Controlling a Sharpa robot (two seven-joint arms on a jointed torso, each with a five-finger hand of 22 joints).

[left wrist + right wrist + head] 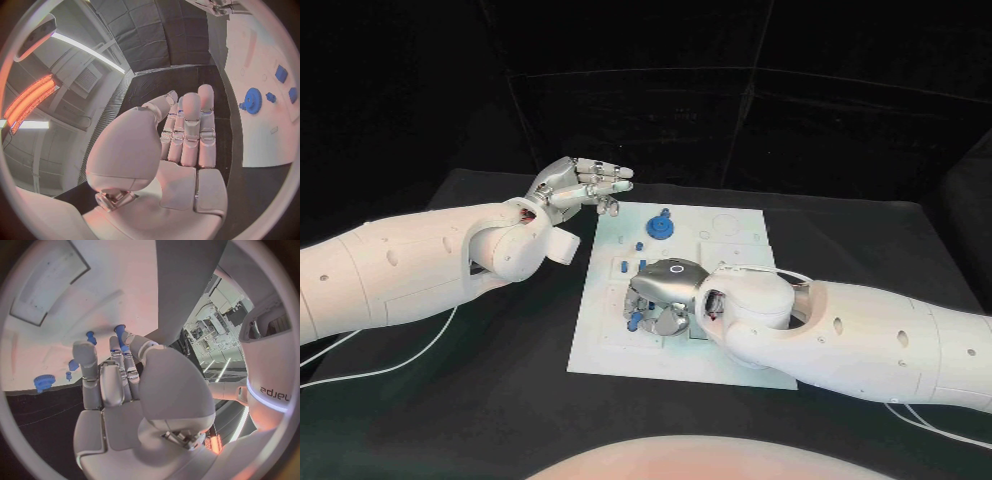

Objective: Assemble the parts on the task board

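The right robot hand point(668, 295) pinches a blue peg point(119, 333) over the white board point(733, 350) on the tabletop, the left robot hand point(577, 186) hovers spread and empty; tilting could jam the peg.

Dim black surroundings, brightly lit task board point(733, 225), fisheye-bent wrist views.
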